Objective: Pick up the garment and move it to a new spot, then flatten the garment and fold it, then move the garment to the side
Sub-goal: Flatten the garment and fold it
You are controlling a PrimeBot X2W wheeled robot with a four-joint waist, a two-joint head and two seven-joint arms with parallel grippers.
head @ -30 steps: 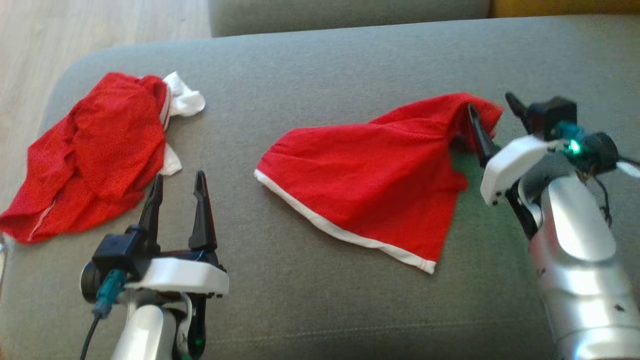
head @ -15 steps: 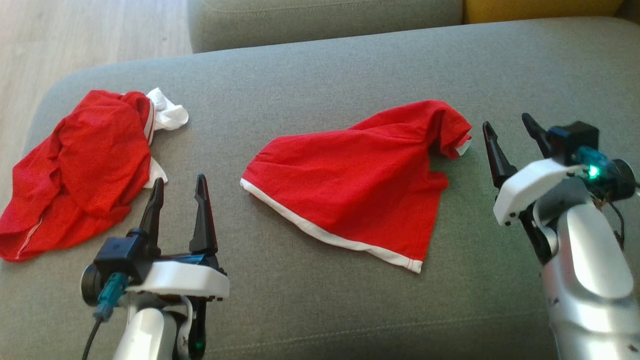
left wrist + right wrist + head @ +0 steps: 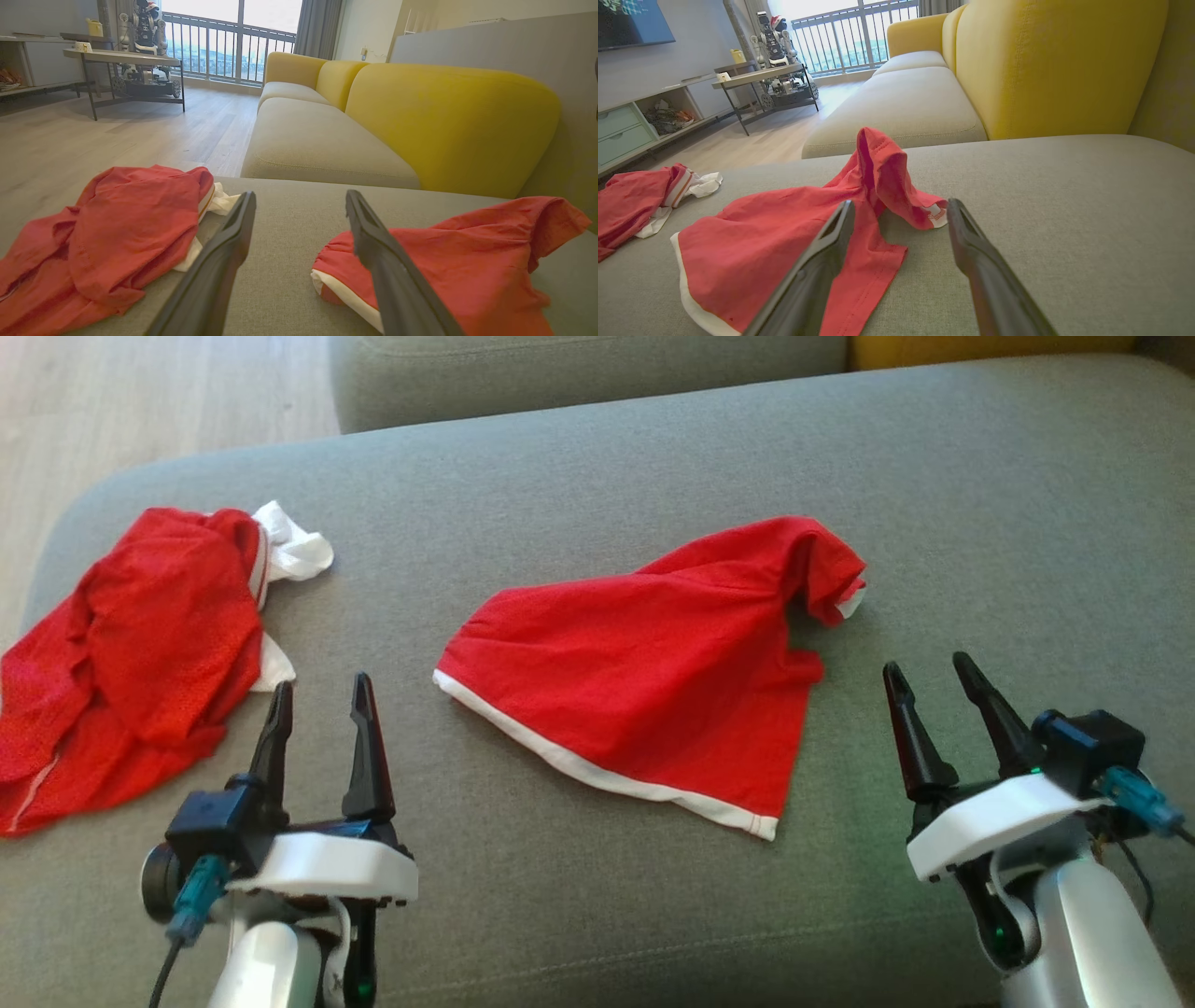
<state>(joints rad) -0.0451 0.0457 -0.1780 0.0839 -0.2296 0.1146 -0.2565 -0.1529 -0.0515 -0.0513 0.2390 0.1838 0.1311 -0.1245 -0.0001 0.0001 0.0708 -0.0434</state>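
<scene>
Red garment (image 3: 644, 681) sits mid-frame on the grey cushion (image 3: 597, 476); your left gripper (image 3: 319, 683) and right gripper (image 3: 925, 663), bottom corners, are both spread wide, holding nothing.

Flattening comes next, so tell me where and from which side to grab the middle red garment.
Probably the raised fold at the garment's far right corner: it stands up off the cushion, so jaws can close around it. Come from the right with the right gripper, nearest and open.
</scene>
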